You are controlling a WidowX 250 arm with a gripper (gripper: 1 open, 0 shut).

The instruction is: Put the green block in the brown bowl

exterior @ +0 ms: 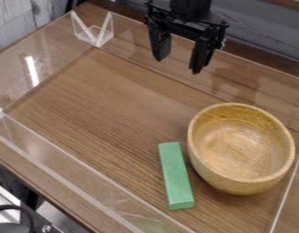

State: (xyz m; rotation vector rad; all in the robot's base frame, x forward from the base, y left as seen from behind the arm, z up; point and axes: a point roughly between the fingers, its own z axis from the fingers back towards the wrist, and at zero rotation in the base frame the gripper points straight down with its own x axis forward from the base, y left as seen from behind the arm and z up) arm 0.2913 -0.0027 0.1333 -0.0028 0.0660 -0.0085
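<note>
**Block waits beside bowl, claw idle above**

Wood-grain boards make up the table, and a low clear wall runs around it, likely there to keep loose things from sliding off. At the far left corner a small clear bracket props that wall where two panels meet.

Further right, toward the near edge, the green block lies flat on the wood, its long side running roughly away from the viewer. It sits just beside the brown bowl, close to the rim and possibly touching it; the angle does not settle that. Lying flat and free on most sides, it looks easy to pinch across its narrow width.

Above and behind, the claw hangs well apart from both, pointing down with its dark fingers spread and nothing between them. The bowl stands upright and empty at the right, mouth open to receive the block. My judgement: the pick has not begun, and the claw must first travel down toward the block.
</note>
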